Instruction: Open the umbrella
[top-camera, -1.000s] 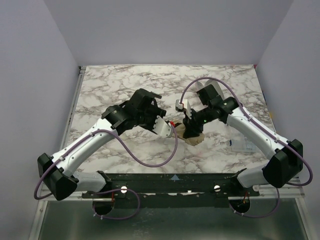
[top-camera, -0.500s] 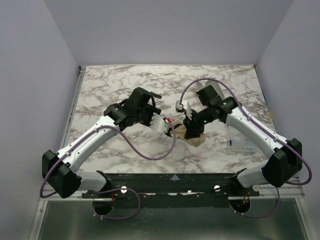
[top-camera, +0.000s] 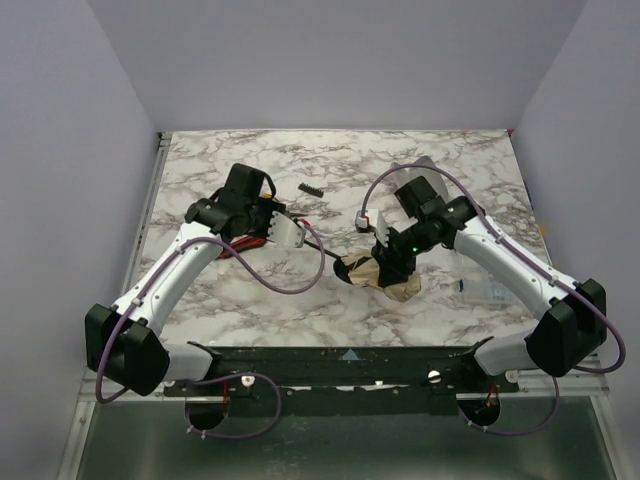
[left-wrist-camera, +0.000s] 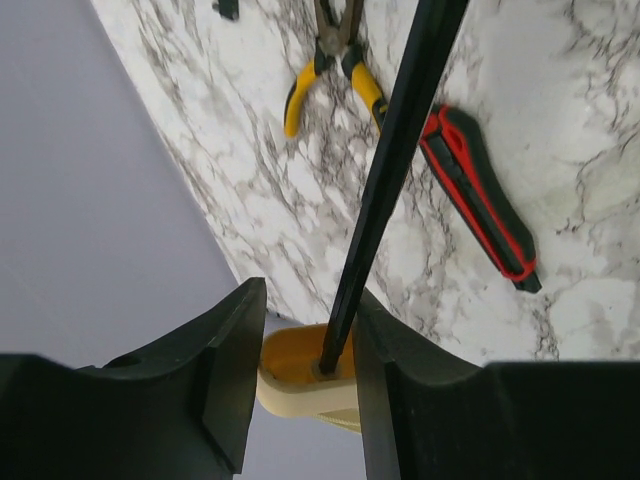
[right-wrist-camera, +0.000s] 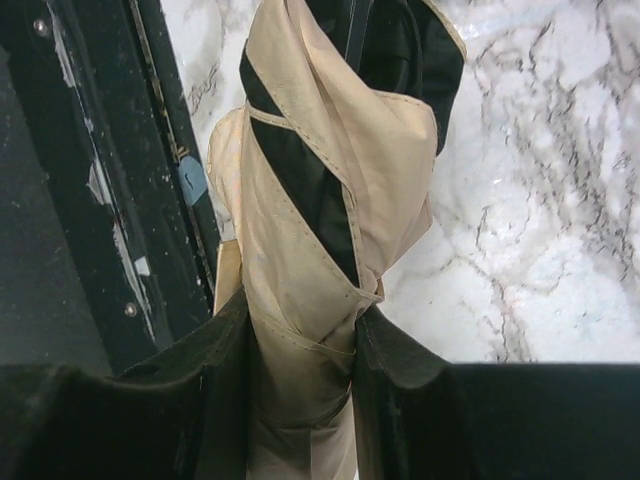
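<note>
Two holds: both arms grip the umbrella (top-camera: 385, 275), one at each end.
Left gripper (left-wrist-camera: 305, 340): its jaws are pressed onto the small beige handle knob (left-wrist-camera: 300, 372). The thin black shaft (left-wrist-camera: 390, 170) sticks out from between them.
Right gripper (right-wrist-camera: 300, 340): its jaws squeeze the folded peach cloth (right-wrist-camera: 335, 170), low in the right wrist view.
Where the umbrella is: in the top view the cloth bundle lies just right of the middle of the marble table (top-camera: 450, 170). The shaft reaches up and left to the left gripper.
Slip risk: the knob is smooth and small. I think a hard pull can pop it out of the left jaws.
Cloth risk: the right jaws pinch the cloth shut. If they do not let go, I think the top cannot spread. The thin ribs may bend or the cloth may rip.
Snag risk: the yellow pliers (left-wrist-camera: 325, 70) and the red-handled tool (left-wrist-camera: 480, 195) lie on the table beside and under the shaft. Opening cloth may knock or catch them.
Cable risk: the purple cable (top-camera: 290, 285) of the left arm loops close to the shaft and may tangle.
</note>
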